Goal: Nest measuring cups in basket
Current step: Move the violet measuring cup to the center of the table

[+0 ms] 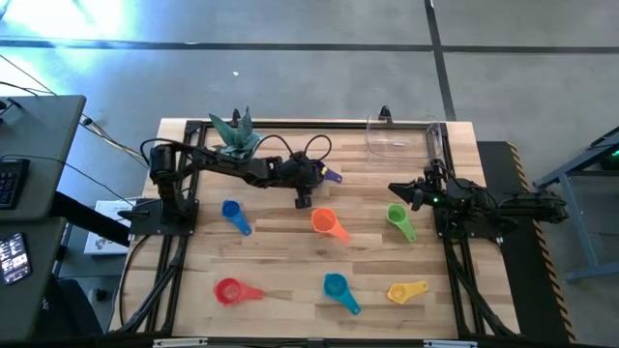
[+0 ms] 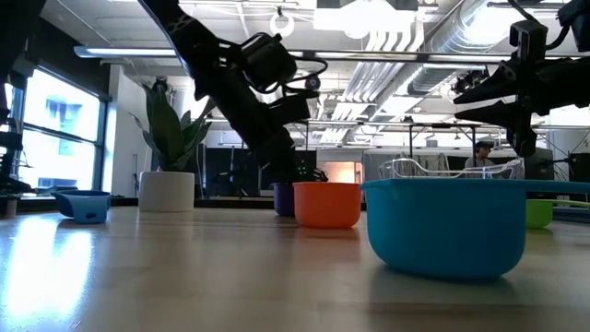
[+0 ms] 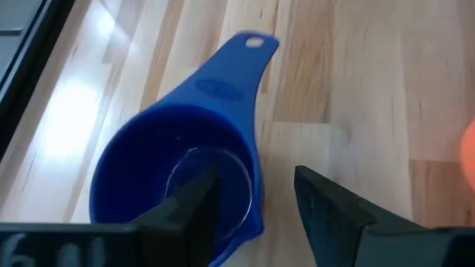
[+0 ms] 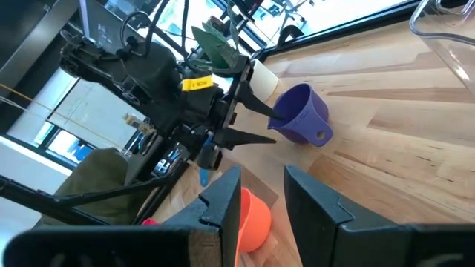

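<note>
The purple cup (image 1: 331, 176) stands upright on the table, handle pointing away from my left gripper (image 1: 315, 177). That gripper is open at the cup: in the left wrist view one finger (image 3: 194, 199) stands over the inside of the bowl and the other (image 3: 326, 208) outside its wall (image 3: 252, 189). Whether either finger touches the cup does not show. My right gripper (image 4: 260, 196) is open and hovers above the table near the green cup (image 1: 398, 218). The clear basket (image 1: 406, 135) sits at the far edge, right of centre.
Other cups lie scattered on the table: blue (image 1: 233, 214), orange (image 1: 326, 222), red (image 1: 230, 290), teal (image 1: 338, 288), yellow (image 1: 404, 290). A white pot with a green plant (image 1: 235, 135) stands at the far edge beside the left arm. Bare wood lies between the purple cup and the basket.
</note>
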